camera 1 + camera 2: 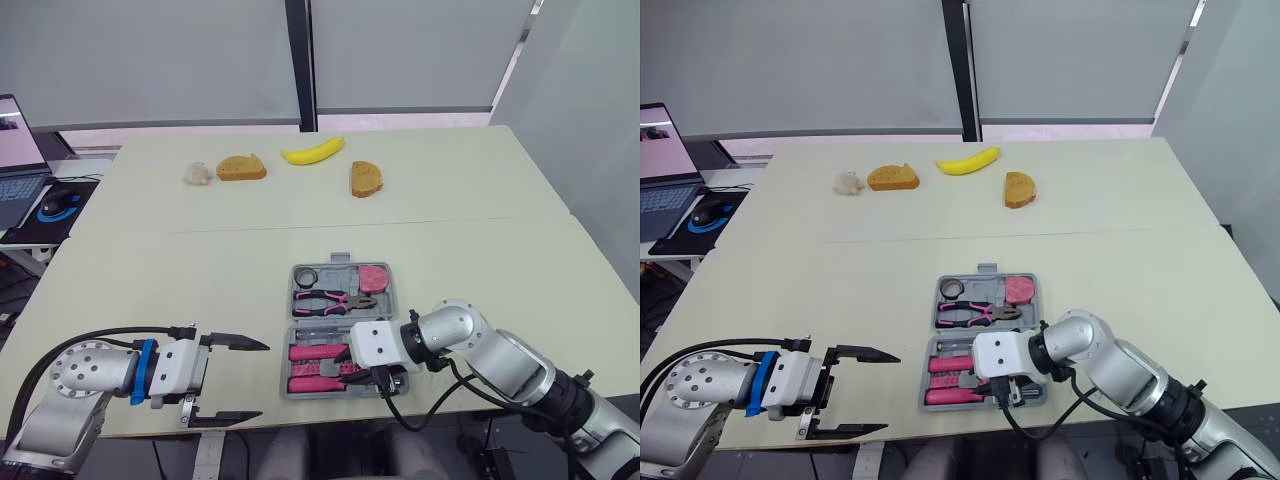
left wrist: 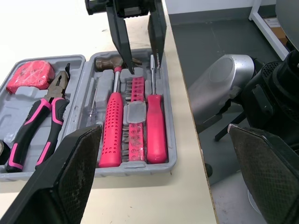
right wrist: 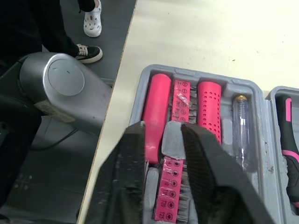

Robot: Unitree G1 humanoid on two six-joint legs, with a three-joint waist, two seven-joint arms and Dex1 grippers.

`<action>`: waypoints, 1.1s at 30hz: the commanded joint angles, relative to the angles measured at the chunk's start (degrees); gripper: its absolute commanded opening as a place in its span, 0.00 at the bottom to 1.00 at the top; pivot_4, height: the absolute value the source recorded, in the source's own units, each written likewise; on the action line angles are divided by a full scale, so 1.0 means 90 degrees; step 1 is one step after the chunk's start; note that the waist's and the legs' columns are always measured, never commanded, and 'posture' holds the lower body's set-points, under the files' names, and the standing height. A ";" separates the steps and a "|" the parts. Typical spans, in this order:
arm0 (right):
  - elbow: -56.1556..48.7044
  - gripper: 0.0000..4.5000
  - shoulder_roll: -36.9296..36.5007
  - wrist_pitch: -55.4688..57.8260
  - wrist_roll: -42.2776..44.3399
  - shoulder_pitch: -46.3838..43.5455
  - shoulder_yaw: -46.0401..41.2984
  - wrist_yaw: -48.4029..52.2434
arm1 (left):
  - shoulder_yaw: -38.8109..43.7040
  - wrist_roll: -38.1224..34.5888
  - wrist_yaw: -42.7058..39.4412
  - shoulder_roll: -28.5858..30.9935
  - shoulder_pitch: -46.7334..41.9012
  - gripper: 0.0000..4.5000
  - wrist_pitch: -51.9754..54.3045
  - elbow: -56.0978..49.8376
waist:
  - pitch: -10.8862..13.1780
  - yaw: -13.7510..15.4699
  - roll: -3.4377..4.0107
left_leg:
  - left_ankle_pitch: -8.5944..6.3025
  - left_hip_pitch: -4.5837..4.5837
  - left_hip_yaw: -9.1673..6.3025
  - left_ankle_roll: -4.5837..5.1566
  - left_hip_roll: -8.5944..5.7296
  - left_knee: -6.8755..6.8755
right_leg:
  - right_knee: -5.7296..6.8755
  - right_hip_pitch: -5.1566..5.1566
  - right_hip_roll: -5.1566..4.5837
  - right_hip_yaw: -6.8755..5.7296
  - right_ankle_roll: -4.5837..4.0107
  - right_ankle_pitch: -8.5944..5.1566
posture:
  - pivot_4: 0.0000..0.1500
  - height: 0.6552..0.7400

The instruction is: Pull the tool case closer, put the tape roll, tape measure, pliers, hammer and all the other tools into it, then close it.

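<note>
– At the worktop's [image 1: 200,270] near edge: right gripper [image 3: 163,130], narrowly parted, hangs over the bit rack [image 2: 135,126]. The left gripper [image 1: 260,380] gapes empty beside the open tool case [image 1: 393,305].
– Handling?
– Rigid plastic, probably heavy with steel tools. Best lifted by the far handle [image 1: 340,258], and it may slide on the smooth worktop. Banana [image 1: 312,151] well beyond, blinds [image 1: 150,60] behind.

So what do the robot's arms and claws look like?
The left arm and right arm are shiny silver with round joints. The left gripper and right gripper each have a white boxy block and two flat black fingers. A blue ring sits on the left one, and black cables loop along both.
</note>
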 commanded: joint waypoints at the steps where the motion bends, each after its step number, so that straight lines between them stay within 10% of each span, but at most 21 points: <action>1: 0.0048 0.08 0.0123 -0.0150 -0.0123 0.0061 0.0115 0.0012 | -0.0036 -0.0019 0.0030 -0.0040 -0.0036 1.00 -0.0020 -0.0173 | 0.0000 0.0000 0.0000 | 0.0000 0.0000 0.0000 0.0000 0.0000 0.0000 | 0.0000 0.0000 0.0000 0.0000 0.0000 0.0000 | 1.00 1.00; 18: 0.1192 0.01 0.0645 -0.0316 -0.0750 0.0266 0.0517 -0.0086 | -0.0050 -0.0026 0.0045 -0.0065 0.0021 1.00 0.0034 -0.0274 | -0.0001 -0.0002 -0.0001 | 0.0000 0.0010 -0.0001 0.0000 0.0004 -0.0002 | 0.0002 0.0004 0.0006 0.0001 0.0000 0.0000 | 1.00 1.00; 33: -0.0782 0.01 -0.0309 -0.0619 0.0699 0.1404 -0.1654 0.0066 | 0.0188 0.0119 0.1619 -0.0067 -0.0326 1.00 0.2094 -0.0407 | -0.0002 0.0072 -0.0004 | 0.0000 0.0009 -0.0004 0.0000 0.0000 0.0002 | 0.0000 0.0010 0.0004 0.0001 0.0003 0.0001 | 1.00 1.00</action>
